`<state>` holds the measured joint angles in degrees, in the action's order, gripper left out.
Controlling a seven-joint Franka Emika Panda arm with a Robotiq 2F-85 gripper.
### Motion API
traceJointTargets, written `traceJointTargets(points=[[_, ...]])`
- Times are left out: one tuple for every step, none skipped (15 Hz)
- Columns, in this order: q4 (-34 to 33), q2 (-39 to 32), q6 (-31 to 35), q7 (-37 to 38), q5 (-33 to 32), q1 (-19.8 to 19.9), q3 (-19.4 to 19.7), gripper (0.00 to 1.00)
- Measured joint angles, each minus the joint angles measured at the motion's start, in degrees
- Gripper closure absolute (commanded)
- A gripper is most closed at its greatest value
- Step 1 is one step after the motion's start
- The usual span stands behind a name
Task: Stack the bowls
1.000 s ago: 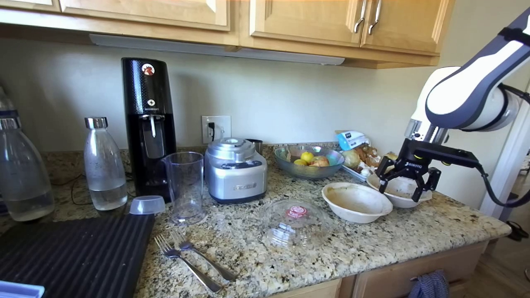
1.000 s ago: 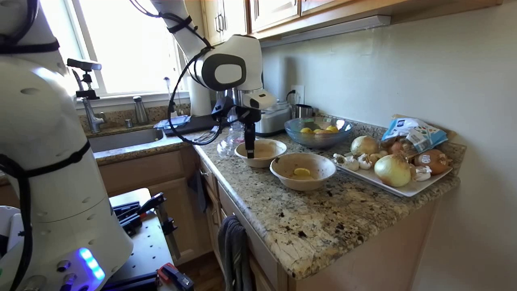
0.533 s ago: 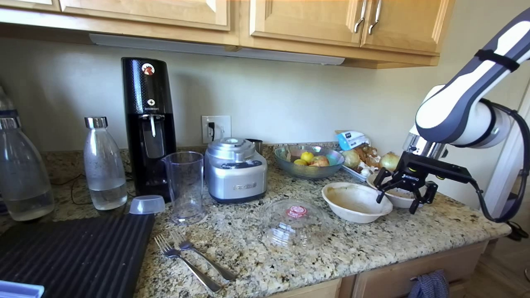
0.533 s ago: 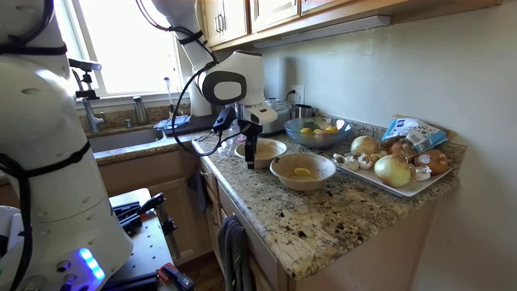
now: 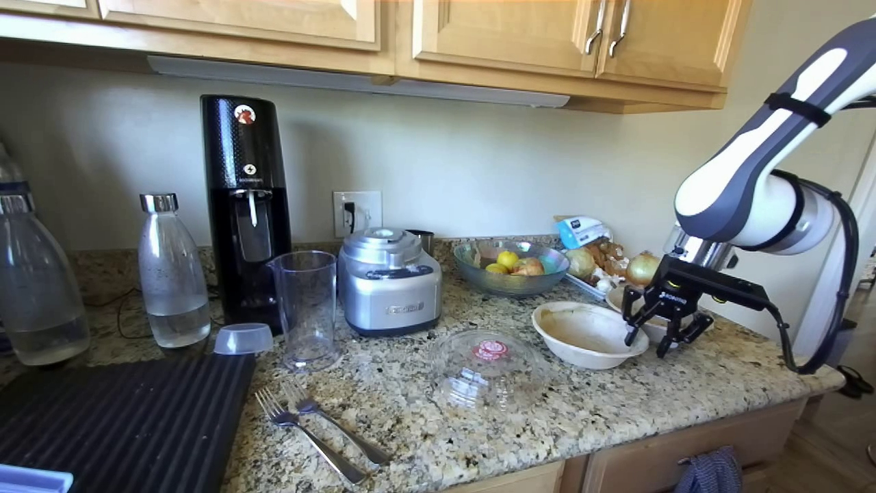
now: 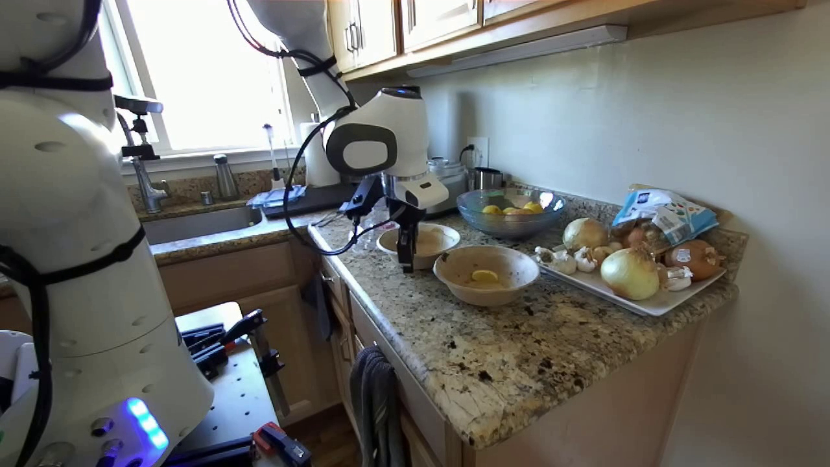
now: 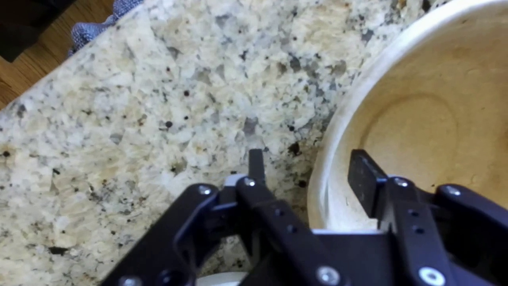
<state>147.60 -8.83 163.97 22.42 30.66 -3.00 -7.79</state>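
Two cream-white bowls with tan insides stand upright side by side on the counter. The first bowl (image 5: 582,333) (image 6: 438,240) looks empty. The second bowl (image 6: 486,293) holds a yellow lemon piece (image 6: 485,275); in an exterior view this bowl (image 5: 614,298) is partly hidden behind my gripper. My gripper (image 5: 645,346) (image 6: 406,267) is low at the first bowl's rim, its fingers apart with nothing between them gripped. In the wrist view my gripper (image 7: 305,159) straddles the first bowl's wall (image 7: 416,131): one finger over the inside, one outside. A white rim (image 7: 222,279) shows at the bottom.
A clear glass bowl with fruit (image 5: 510,281) stands behind. A white tray (image 6: 639,310) with onions and garlic lies beside the second bowl. A clear plastic lid (image 5: 472,376) lies beside the first bowl. A food processor (image 5: 391,294) and forks (image 5: 321,431) are farther off.
My gripper has come down to the first bowl's rim. Its fingers look closer together than before in an exterior view. The bowls have not moved.
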Motion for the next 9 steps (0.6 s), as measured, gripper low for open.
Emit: traceJointTargets(points=[[-0.1, -0.2, 0.1, -0.1, 0.3, 0.0, -0.1, 0.79], [-0.2, -0.3, 0.1, -0.1, 0.5, 0.0, -0.1, 0.85], [-0.3, -0.4, 0.1, -0.3, 0.9, 0.0, -0.3, 0.92], [-0.4, -0.4, 0.2, -0.7, 1.4, 0.0, -0.5, 0.92], [-0.5, -0.4, 0.3, -1.2, 1.7, 0.0, -0.7, 0.95], [-0.6, -0.4, 0.6, -1.6, 2.2, 0.0, -1.0, 0.93], [-0.8, -0.3, 1.2, -2.4, 3.1, 0.0, -1.3, 0.92], [-0.9, -0.1, 1.5, -3.6, 4.4, 0.1, -1.7, 0.94], [-1.1, 0.2, 1.7, -5.0, 6.0, 0.2, -2.3, 0.93]])
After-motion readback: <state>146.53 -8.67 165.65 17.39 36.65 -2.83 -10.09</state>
